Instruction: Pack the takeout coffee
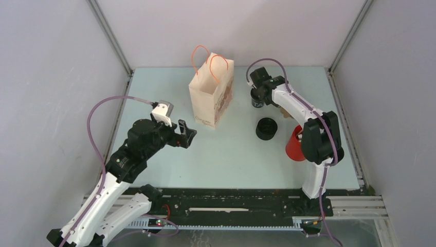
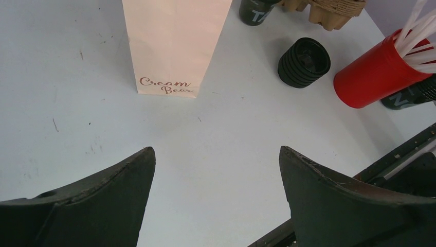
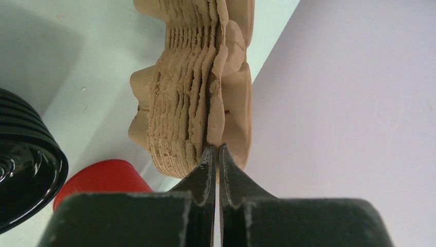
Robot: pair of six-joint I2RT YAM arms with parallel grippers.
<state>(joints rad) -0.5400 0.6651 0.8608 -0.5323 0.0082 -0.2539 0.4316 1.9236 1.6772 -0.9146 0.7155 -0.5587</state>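
Sitting apart from the right pincer (image 3: 216, 149) is the takeout coffee (image 3: 20, 154).

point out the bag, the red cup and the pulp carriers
bag (image 1: 206, 100): top view, its near side
red cup (image 2: 370, 80): left wrist view, side wall
carriers (image 3: 187, 103): right wrist view, stacked edges

My left black two-finger gripper (image 1: 186, 135) hangs at eight o'clock, jaws spread wide; my right black two-finger gripper (image 3: 216, 150) reaches to one o'clock, jaws pinched together.
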